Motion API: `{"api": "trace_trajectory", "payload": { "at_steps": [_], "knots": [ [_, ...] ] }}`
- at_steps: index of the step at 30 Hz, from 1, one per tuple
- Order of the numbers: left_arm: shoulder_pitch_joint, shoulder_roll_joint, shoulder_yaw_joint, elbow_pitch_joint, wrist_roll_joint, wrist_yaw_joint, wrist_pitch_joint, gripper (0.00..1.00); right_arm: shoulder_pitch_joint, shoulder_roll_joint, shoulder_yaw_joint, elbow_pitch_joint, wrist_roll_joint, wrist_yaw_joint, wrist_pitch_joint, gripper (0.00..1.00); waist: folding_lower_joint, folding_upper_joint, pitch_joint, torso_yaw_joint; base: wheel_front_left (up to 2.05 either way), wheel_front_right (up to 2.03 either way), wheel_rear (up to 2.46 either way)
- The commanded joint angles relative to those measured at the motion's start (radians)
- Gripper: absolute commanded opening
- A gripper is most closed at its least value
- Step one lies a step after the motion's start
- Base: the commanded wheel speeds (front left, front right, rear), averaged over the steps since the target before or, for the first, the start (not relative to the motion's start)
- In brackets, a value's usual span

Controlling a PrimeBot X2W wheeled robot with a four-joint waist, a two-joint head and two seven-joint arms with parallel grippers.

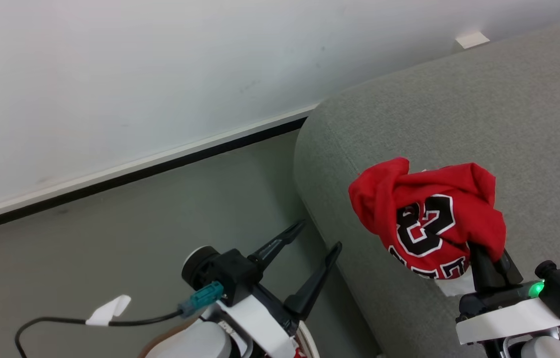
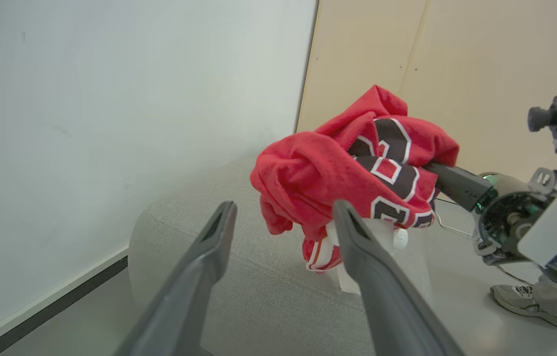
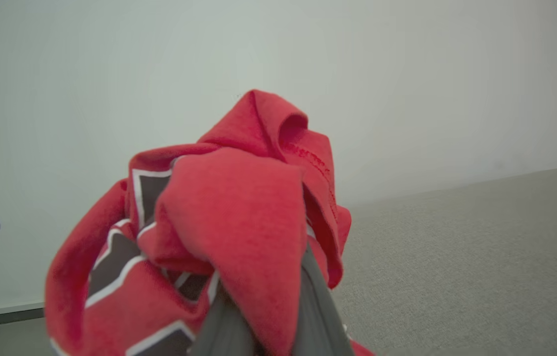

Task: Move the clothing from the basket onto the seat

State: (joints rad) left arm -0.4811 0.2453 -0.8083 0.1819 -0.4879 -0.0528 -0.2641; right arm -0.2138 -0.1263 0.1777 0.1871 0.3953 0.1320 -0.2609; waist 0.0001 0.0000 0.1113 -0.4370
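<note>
The jersey (image 1: 429,209) is red, with big black figures that have white edges. It is crumpled into a loose bundle, and a strip with white trim hangs under it. The right tool (image 1: 484,259) grips it from below, above the seat (image 1: 459,109). The seat is grey fabric with a rounded corner.

The left tool (image 1: 320,234) is held at the lower middle of the head view. Its two long dark fingers are spread wide apart and pointed up and to the right. The right tool (image 1: 483,258) is seen at the lower right, its fingers closed together and buried in the red jersey (image 1: 429,209), which is carried bunched on them. A green light (image 1: 536,289) is lit just behind those fingers.
</note>
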Motion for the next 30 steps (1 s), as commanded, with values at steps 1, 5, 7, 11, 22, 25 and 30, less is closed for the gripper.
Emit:
{"api": "trace_trajectory", "payload": {
  "at_steps": [1, 5, 7, 11, 22, 25, 30],
  "knots": [
    [0.017, 0.004, 0.007, 0.004, 0.018, -0.005, 0.0, 1.0, 0.009, 0.001, -0.002, -0.01, -0.007, -0.003, -0.002, 0.0, -0.0001, 0.0, 0.014, -0.021, 0.0, 0.0, 0.0],
    [0.018, -0.004, 0.015, 0.014, 0.04, -0.016, 0.0, 1.0, 0.009, 0.013, -0.001, -0.015, -0.008, -0.003, -0.002, 0.0, -0.0001, 0.0, 0.022, -0.034, 0.0, 0.0, 0.0],
    [0.013, -0.006, 0.02, 0.015, 0.053, -0.023, 0.0, 1.0, -0.008, 0.012, -0.006, -0.014, -0.003, -0.003, -0.002, 0.0, -0.0001, 0.0, 0.035, -0.033, 0.0, 0.0, 0.0],
    [-0.007, -0.005, 0.026, 0.016, 0.072, -0.034, 0.0, 1.0, -0.071, -0.002, -0.011, 0.003, -0.008, -0.003, -0.002, 0.0, -0.0001, 0.0, 0.075, -0.016, 0.0, 0.0, 0.0],
    [-0.076, 0.058, 0.049, -0.017, 0.07, -0.043, 0.009, 1.0, -0.422, -0.155, -0.106, 0.192, 0.065, -0.003, 0.008, 0.0, -0.0001, 0.0, 0.297, 0.104, 0.0, 0.0, 0.0],
    [-0.097, 0.081, 0.063, -0.039, 0.076, -0.04, 0.013, 1.0, -0.513, -0.207, -0.159, 0.237, 0.061, -0.003, 0.019, 0.0, -0.0001, 0.0, 0.367, 0.143, 0.0, 0.0, 0.0],
    [-0.151, 0.112, 0.082, -0.084, 0.095, -0.038, 0.025, 1.0, -0.63, -0.309, -0.231, 0.308, 0.026, -0.002, 0.061, 0.0, -0.0001, 0.0, 0.477, 0.205, 0.0, 0.0, 0.0]
  ]
}}
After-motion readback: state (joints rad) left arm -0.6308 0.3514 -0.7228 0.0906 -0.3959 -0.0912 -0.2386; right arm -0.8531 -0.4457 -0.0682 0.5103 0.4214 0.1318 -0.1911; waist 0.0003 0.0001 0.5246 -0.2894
